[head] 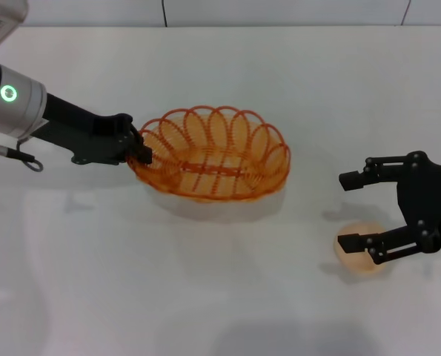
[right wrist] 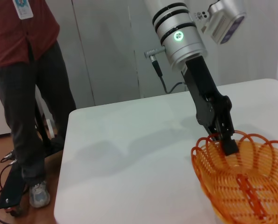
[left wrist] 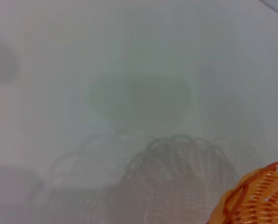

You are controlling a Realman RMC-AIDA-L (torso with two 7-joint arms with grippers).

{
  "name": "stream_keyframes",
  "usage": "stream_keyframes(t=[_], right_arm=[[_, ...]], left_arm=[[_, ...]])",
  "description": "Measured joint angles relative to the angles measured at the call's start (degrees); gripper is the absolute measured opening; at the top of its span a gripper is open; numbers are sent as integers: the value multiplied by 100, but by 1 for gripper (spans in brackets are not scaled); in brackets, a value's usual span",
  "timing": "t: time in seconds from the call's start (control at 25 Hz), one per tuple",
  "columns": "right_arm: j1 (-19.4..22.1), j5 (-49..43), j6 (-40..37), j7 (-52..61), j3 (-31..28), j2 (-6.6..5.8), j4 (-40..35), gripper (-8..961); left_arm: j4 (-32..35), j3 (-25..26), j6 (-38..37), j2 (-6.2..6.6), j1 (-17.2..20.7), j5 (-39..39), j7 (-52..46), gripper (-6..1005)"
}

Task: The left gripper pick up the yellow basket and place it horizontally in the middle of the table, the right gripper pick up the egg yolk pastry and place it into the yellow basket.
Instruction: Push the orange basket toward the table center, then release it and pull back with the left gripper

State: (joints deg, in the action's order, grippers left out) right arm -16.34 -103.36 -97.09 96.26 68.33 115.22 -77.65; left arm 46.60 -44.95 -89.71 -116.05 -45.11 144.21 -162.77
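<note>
The yellow basket (head: pixel 213 156) is at the middle of the white table (head: pixel 220 319), long side across my view. My left gripper (head: pixel 140 152) is shut on the basket's left rim and holds it slightly above its shadow. The right wrist view shows that grip (right wrist: pixel 223 140) on the basket (right wrist: pixel 241 186). A corner of the basket (left wrist: pixel 260 196) shows in the left wrist view. The egg yolk pastry (head: pixel 353 263) lies on the table at the right front. My right gripper (head: pixel 342 211) is open just over it, one finger crossing the pastry.
A person in a red shirt (right wrist: pixel 31 70) stands on the floor beyond the table's far left end. The table's back edge meets a wall (head: pixel 279 11).
</note>
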Motion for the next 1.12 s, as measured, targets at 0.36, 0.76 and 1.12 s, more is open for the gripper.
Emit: stream_keyframes(t=[0.36, 0.76, 1.12], right_arm=[[-8, 1, -3, -3, 42, 0, 23, 856], [-9, 1, -3, -11, 61, 0, 31, 855], [15, 0, -2, -57, 73, 0, 32, 855]], left_arm=[[-397, -67, 381, -49, -71, 162, 53, 91], [-753, -85, 782, -122, -113, 180, 172, 101], [-844, -249, 957, -138, -112, 196, 149, 110]])
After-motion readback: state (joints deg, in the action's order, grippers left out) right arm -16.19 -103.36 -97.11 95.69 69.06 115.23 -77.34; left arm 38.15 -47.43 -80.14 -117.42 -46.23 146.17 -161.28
